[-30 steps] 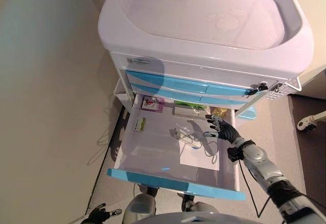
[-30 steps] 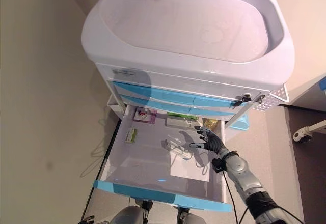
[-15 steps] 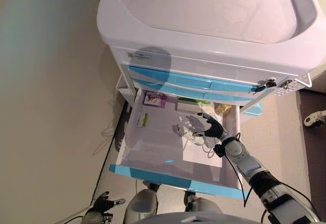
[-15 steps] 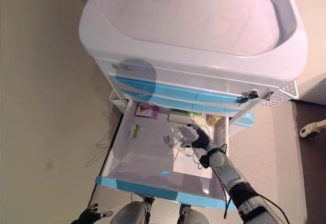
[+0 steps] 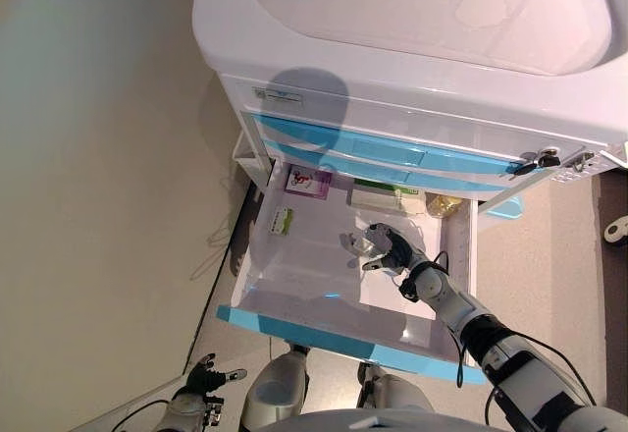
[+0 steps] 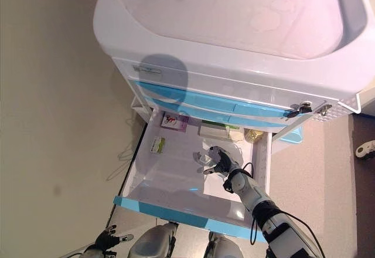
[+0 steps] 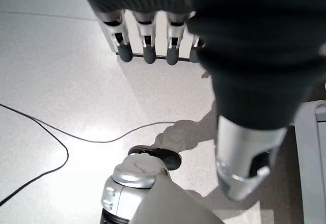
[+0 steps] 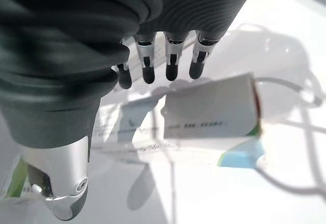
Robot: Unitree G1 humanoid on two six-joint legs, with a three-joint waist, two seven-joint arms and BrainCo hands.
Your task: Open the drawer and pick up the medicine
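Beige floor runs along the left of a white plastic medical cart with a basin-shaped top and blue-fronted drawers. Two upper blue drawer fronts are closed; the lowest white drawer with a blue front edge is pulled fully out toward the robot.

Inside that drawer, along the far wall, lie a small pink-and-white packet at the left, a flat green-and-white box in the middle and a yellowish crinkled packet at the right. A small green-labelled sachet lies near the left wall. A white sheet of paper covers the drawer floor on the right.

The right hand reaches into the middle of the drawer, fingers straight and spread, thumb apart, holding nothing. Just under and beyond its fingertips lies the medicine, a white rectangular carton with a blue-green corner, flat on the drawer floor beside a transparent wrapper; I cannot tell if the fingertips touch it.

The left hand hangs low at the near left, beside the drawer front, fingers relaxed and empty above the floor.
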